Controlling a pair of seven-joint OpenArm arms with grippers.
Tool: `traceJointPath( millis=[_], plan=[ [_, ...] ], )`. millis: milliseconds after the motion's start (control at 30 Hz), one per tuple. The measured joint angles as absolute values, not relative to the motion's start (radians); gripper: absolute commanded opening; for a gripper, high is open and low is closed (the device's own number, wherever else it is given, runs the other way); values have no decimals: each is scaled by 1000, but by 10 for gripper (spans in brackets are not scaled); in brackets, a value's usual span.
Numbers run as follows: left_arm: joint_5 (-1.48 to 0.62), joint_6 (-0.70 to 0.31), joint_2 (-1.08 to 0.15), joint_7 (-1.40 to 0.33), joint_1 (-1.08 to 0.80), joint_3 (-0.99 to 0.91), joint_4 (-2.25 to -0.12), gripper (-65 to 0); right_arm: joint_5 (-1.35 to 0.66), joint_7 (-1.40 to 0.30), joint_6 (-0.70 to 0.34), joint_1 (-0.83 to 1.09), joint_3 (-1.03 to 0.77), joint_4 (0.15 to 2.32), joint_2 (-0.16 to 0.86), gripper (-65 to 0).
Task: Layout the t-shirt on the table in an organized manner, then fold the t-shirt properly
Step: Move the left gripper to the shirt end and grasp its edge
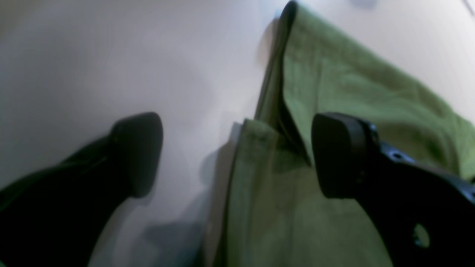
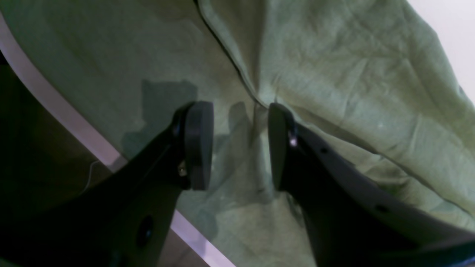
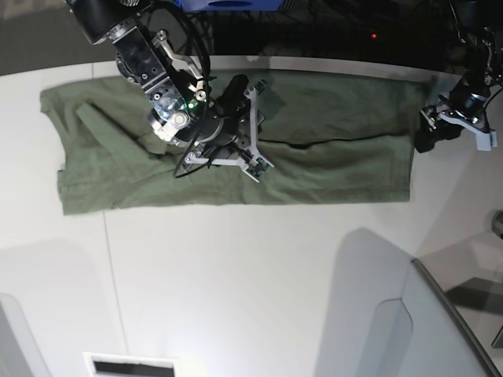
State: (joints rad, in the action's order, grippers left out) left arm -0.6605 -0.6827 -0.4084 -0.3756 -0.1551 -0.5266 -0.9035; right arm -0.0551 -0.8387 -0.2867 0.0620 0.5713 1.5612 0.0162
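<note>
Fold step: wrinkly olive-green cotton t-shirt lengthwise-folded on white smooth table; L gripper wide, empty at hem; R gripper part-open over cloth, nothing pinched; next needs cross-fold grasp.

The base view looks straight down from overhead; both wrist views peer close past their fingers, sharing the t-shirt.

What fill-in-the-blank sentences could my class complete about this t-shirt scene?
1. The t-shirt is coloured ____.
2. It lies on a ____ table.
3. The left gripper has its jaws ____, holding nothing.
4. The right gripper hangs over the ____.

Missing words: green; white; open; t-shirt
</note>
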Motion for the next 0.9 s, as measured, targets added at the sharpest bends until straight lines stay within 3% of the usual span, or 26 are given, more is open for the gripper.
traceJointPath(
  millis=[333,567,733,867,900],
  plan=[
    [-571,-709,-319,-305,-81,-523,-856,-58,-56,-838,-287,83,571,1561,16,-420],
    [-553,-707,-316,-325,-82,-523,-852,-357,-56,-838,-287,84,569,1561,16,-420],
    [-550,-707,-315,-334,-83,-522,-847,-466,-55,-838,-287,84,569,1561,16,-420],
    [-545,-705,-313,-346,-83,-522,-846,-637,-56,-838,-287,84,569,1561,16,-420],
    [-542,-705,-311,-347,-79,-522,-844,-650,-56,-838,-287,84,569,1561,16,-422]
  ],
)
